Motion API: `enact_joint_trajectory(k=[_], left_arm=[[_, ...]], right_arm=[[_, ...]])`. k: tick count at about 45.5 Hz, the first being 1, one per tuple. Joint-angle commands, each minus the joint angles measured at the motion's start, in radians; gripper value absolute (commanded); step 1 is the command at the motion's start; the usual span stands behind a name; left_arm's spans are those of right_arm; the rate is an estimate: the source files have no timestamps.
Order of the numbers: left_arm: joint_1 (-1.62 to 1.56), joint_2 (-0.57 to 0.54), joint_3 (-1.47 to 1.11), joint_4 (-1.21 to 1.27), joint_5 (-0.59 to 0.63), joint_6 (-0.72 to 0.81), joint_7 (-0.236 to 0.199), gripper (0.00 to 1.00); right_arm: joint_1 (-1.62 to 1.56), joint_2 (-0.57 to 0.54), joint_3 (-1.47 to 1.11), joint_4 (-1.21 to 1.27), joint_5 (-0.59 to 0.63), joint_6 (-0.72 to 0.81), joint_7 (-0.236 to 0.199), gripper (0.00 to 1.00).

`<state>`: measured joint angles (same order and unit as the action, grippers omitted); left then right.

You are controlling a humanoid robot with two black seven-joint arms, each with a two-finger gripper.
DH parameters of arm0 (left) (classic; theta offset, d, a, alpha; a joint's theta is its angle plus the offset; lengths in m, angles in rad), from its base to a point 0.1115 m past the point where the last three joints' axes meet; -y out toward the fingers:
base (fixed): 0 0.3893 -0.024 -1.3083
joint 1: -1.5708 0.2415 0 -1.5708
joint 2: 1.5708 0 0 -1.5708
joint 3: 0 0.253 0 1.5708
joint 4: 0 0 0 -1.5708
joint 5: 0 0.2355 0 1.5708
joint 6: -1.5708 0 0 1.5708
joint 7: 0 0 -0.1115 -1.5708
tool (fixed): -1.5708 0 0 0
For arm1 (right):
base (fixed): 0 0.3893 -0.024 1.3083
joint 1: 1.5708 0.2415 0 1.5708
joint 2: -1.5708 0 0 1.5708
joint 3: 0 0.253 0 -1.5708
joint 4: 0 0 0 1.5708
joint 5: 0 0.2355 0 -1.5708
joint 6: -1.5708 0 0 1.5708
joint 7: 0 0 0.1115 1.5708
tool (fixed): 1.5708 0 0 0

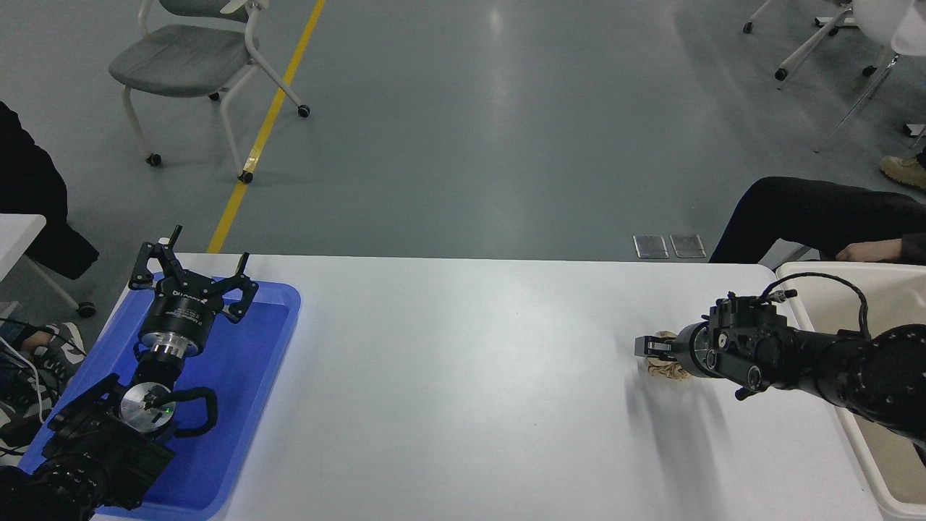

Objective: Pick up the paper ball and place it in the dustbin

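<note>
Desk (463, 376) white, bare at centre | floor grey, yellow line (268, 123), wheeled chair (192, 61) | paper ball (664, 367) on desk beside dustbin (861, 434) | right gripper (651, 347) over it, grasp unclear | left gripper (192, 278) spread, empty, over blue tray (246, 405)

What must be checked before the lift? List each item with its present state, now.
1. Right end effector down at the paper ball: ok.
2. Grip closed on the ball: cannot tell, the wrist hides most of it.
3. Ball off the table: not yet.
4. Dustbin beside the table at the right, open: ok.
5. Nothing on the table between ball and dustbin: ok.
6. Left end effector parked over the blue tray, out of the way: ok.
</note>
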<state>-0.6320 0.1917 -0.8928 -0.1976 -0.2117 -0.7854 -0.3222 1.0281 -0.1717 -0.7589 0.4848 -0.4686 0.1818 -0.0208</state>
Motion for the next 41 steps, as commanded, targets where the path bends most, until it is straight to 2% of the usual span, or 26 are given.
enact_joint_trajectory(k=[1, 11, 26, 41], left_arm=[[0.000, 0.000, 0.000, 0.000, 0.000, 0.000, 0.000, 1.00], [-0.002, 0.000, 0.000, 0.003, 0.000, 0.000, 0.000, 1.00], [-0.002, 0.000, 0.000, 0.000, 0.000, 0.000, 0.000, 1.00], [0.000, 0.000, 0.000, 0.000, 0.000, 0.000, 0.000, 1.00]], right_arm=[[0.033, 0.000, 0.000, 0.014, -0.004, 0.013, 0.007, 0.00], [0.213, -0.095, -0.063, 0.207, -0.016, 0.053, 0.009, 0.00], [0.711, -0.279, -0.296, 0.599, -0.028, 0.169, 0.010, 0.00], [1.174, -0.299, -0.467, 0.928, -0.016, 0.330, 0.009, 0.00]])
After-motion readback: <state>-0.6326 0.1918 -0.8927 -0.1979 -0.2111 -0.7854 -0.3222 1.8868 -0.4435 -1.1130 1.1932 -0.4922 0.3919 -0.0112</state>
